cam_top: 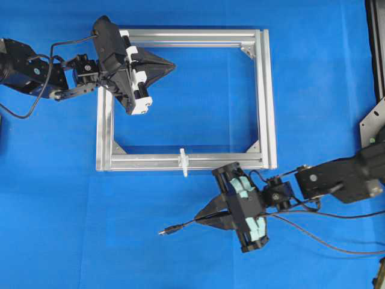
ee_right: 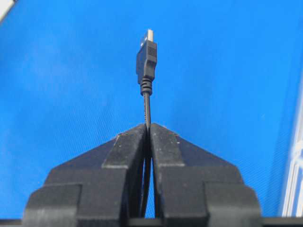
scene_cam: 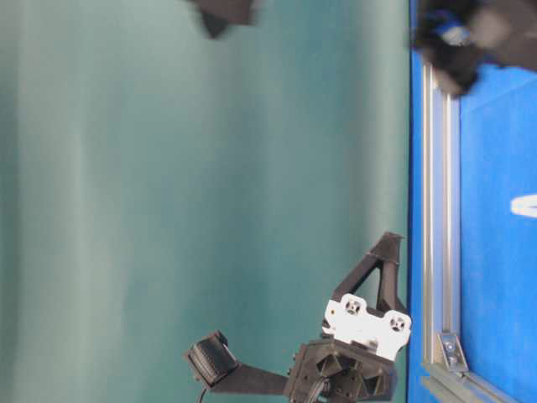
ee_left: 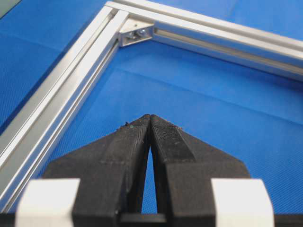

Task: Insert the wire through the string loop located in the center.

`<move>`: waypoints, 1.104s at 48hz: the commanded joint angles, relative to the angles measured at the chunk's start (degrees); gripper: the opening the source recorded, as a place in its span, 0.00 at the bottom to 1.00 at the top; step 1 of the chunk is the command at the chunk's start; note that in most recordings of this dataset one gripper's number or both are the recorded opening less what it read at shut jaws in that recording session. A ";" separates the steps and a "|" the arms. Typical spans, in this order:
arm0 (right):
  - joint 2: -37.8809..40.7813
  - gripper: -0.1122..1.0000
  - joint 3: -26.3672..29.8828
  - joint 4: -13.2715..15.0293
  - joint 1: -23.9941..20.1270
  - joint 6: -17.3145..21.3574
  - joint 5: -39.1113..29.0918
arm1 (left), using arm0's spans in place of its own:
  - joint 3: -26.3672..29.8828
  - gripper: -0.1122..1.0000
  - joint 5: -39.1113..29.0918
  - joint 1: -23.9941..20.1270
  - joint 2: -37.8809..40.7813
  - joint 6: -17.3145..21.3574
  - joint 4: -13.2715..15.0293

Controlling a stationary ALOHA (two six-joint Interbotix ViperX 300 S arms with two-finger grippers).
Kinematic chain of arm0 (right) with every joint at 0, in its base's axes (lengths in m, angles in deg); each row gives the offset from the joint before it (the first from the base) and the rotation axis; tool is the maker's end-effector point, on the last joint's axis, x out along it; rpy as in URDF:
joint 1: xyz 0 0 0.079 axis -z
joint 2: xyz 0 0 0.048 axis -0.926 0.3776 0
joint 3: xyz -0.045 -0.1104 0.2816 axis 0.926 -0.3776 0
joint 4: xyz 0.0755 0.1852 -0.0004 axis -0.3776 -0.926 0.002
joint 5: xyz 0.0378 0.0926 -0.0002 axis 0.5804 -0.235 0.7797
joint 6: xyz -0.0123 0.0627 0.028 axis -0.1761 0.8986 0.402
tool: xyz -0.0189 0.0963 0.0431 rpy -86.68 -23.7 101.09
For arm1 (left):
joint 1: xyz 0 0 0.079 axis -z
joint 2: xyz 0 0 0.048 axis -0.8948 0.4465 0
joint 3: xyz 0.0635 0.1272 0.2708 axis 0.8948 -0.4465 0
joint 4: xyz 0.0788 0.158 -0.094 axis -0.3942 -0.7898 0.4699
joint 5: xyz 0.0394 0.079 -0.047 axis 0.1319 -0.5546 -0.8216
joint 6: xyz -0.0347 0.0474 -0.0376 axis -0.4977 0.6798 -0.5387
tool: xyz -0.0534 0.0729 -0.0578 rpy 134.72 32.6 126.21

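Ahead of the right gripper's (cam_top: 200, 218) jaws lies bare blue worktop (cam_top: 90, 229); up beside them the frame (cam_top: 264, 102) bar carrying the string loop (cam_top: 183, 161) stands in the way.

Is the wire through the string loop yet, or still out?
Out. The wire is pinched in the shut right gripper, its plug over bare cloth below the frame, apart from the string loop.

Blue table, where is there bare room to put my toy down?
The blue table is bare at its lower left, below the silver aluminium square frame and left of the thin dark wire's plug. Bare blue also lies inside the frame. It is crowded lower right, around the right claw holding the wire.
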 commanded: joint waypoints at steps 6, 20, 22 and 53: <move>-6.42 0.08 1.14 -0.09 -0.09 -0.18 -3.08 | 0.00 0.10 0.26 0.18 -2.11 0.00 -0.18; -8.70 0.08 1.67 -0.18 -0.18 -0.18 -6.42 | -0.18 0.10 0.18 0.53 -2.20 0.09 -0.18; -8.70 0.08 1.67 -0.18 -0.09 -0.18 -6.42 | -0.09 0.10 0.26 0.53 -2.20 0.00 -0.09; -8.79 0.08 1.67 -0.18 -0.09 -0.18 -6.42 | -0.18 0.10 0.26 0.97 -2.20 -0.09 -0.18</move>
